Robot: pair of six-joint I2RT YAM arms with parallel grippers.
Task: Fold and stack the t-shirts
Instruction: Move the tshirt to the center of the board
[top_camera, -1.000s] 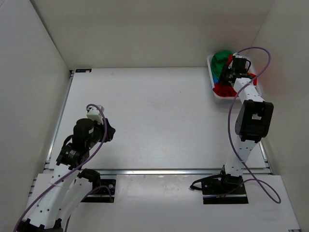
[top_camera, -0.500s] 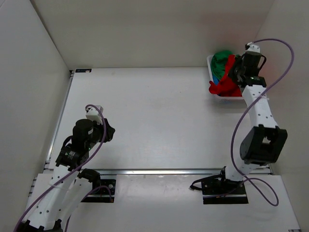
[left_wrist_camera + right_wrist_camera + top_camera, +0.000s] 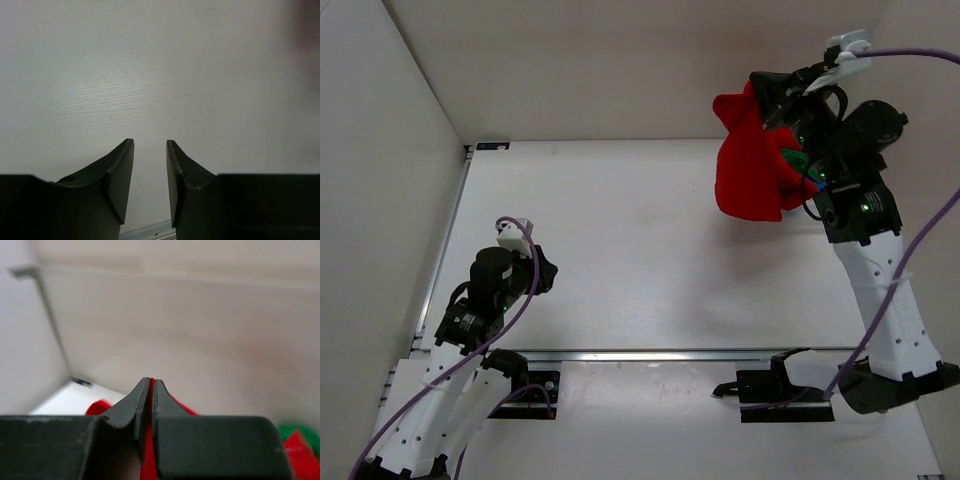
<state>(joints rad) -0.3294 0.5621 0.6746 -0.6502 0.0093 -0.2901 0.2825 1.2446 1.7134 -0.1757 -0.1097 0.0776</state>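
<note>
My right gripper (image 3: pixel 760 88) is shut on the bright red t-shirt (image 3: pixel 748 165) and holds it high in the air at the back right, the cloth hanging down over the table. In the right wrist view red cloth (image 3: pixel 151 460) is pinched between the closed fingers (image 3: pixel 151 385). A bit of the green t-shirt (image 3: pixel 794 158) and a sliver of blue cloth (image 3: pixel 812 180) show behind the red one; the basket is hidden. My left gripper (image 3: pixel 546 274) is open and empty low over the table at the near left, and the left wrist view (image 3: pixel 150 145) shows bare table between its fingers.
White walls close in the table on the left, back and right. A metal rail (image 3: pixel 670 354) runs along the table's near edge. The right arm (image 3: pixel 870 260) stands tall at the right side.
My right arm has lifted the red t-shirt out of the basket and risen high, moving it left and toward the camera. The left arm has not moved.
</note>
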